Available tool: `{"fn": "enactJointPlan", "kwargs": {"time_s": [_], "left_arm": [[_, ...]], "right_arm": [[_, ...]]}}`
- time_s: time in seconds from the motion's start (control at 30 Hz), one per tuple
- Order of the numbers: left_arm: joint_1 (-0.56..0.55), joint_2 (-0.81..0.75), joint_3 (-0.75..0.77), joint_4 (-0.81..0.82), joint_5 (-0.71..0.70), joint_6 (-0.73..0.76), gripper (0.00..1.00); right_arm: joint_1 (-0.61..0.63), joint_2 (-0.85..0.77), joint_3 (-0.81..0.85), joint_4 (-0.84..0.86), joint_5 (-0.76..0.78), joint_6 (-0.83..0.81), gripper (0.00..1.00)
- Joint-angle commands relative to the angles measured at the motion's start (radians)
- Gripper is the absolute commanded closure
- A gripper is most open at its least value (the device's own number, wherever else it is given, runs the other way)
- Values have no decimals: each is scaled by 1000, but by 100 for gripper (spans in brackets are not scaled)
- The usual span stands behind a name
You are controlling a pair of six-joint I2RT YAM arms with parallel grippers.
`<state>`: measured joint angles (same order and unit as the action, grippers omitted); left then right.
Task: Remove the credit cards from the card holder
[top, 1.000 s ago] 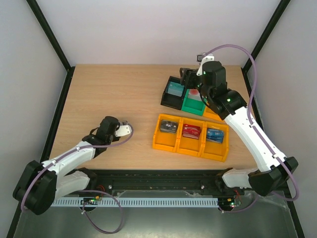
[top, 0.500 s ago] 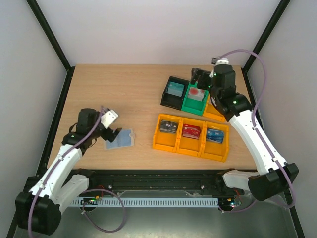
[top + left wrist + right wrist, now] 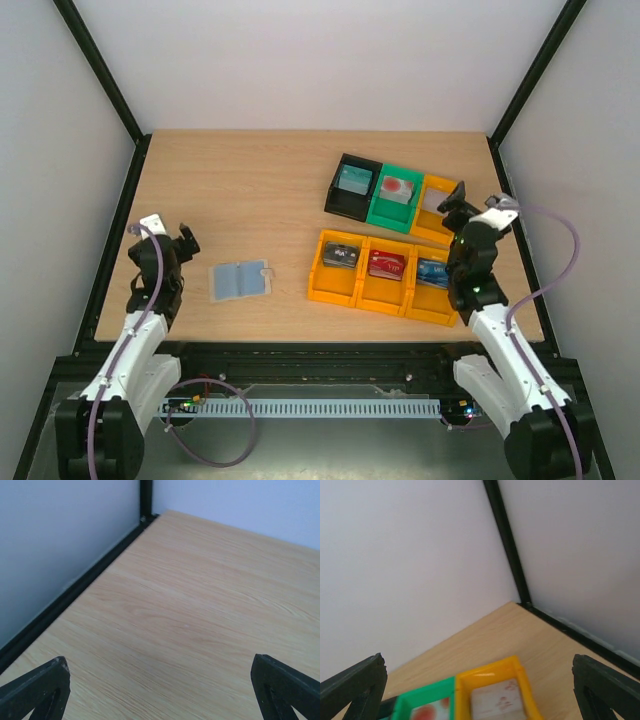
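Flat blue-grey card holder is lying open on the wood-grain table. Left gripper and right gripper are hovering near their bases — jaws wide apart, empty.

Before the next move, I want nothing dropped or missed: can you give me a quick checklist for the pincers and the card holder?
1. Left pincer open, nothing in it: ok.
2. Right pincer open, nothing in it: ok.
3. Card holder lying open on the table, apart from both arms: ok.
4. Its pockets emptied: cannot tell, too small from above.
5. Only bare wood between the left arm and the wallet: ok.
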<state>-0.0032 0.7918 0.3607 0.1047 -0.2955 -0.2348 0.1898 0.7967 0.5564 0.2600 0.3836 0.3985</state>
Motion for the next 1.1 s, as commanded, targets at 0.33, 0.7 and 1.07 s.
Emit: {"fn": "enactJointPlan", "kwargs": {"time_s": [0.33,0.7,1.07], "left_arm": [[6,49,-342,800,-115,61,1],[46,341,-343,1081,29,19,1],[42,723,-182,1243,269,159,0]], "right_arm": [[-2,242,-411,759,178,-173,1],[-138,610,-429,1087,-77,-194,1],[-144,733,-343,1037,-145,-229,1]]}}
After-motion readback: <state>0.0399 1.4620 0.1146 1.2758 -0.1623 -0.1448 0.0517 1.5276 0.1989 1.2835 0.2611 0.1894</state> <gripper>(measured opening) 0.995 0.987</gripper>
